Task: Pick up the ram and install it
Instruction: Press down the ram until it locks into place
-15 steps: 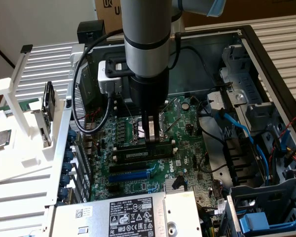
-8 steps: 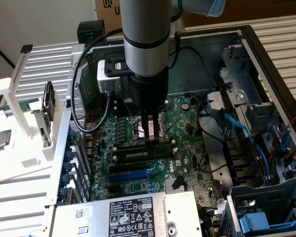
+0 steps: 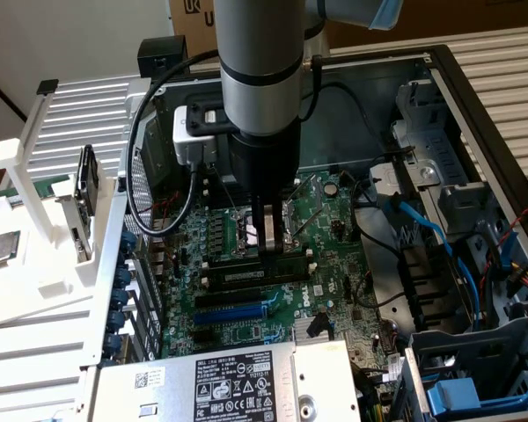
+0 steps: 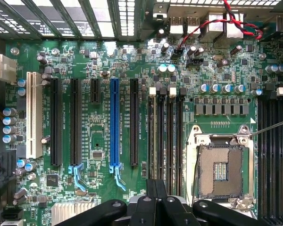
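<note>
Fingers point(image 3: 268, 234) hang straight down from the arm point(image 3: 260, 70) into the open computer case point(image 3: 475, 97), and in the wrist view the 2 black fingers point(image 4: 151, 197) sit pressed together with no gap between them. At the exterior view's far left, a white rack point(image 3: 35, 220) stands on the surface outside the case, with a square silver processor chip point(image 3: 0, 249) lying on its lower tier. Moving right, the case's perforated side wall point(image 3: 141, 202) leads to the green motherboard point(image 3: 330, 220). The ram point(image 3: 251, 274) stands on edge in 1 of the black memory slots point(image 4: 167, 136) near the board's middle, its pale label facing the camera, directly under the fingertips. Whether the tips touch or pinch its upper edge cannot be told. Just beyond the ram, nearer the camera, lies a blue expansion slot point(image 3: 233, 312), and a labelled grey power supply point(image 3: 229, 378) sits along the bottom edge. The wrist view looks down on the 4 memory slots beside the empty processor socket point(image 4: 221, 172), with the blue expansion slot point(image 4: 114, 122) on their other side. Toward the exterior view's right, blue cables point(image 3: 422, 229) curve past a grey drive cage point(image 3: 449, 185).
</note>
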`<move>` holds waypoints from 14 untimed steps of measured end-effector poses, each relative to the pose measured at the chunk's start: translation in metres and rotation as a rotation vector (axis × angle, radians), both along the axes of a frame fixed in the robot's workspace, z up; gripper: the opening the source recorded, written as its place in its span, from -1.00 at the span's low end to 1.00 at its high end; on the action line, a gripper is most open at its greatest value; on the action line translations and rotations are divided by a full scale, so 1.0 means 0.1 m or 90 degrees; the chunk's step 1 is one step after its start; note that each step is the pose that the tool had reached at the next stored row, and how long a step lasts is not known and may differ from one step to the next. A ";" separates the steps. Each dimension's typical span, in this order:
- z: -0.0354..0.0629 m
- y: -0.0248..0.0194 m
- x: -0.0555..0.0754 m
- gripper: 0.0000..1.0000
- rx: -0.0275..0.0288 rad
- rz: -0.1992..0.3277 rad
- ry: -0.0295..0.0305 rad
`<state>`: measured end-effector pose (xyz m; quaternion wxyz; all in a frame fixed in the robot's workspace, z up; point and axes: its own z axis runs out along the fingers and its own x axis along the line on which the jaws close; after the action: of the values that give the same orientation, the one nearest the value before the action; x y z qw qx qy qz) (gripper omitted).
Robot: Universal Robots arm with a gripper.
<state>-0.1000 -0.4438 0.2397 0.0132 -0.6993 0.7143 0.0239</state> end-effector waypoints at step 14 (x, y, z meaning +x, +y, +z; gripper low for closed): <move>0.000 0.015 -0.05 -0.80 0.0000 0.000 0.0000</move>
<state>-0.1046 -0.4423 0.2398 0.0132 -0.6993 0.7143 0.0239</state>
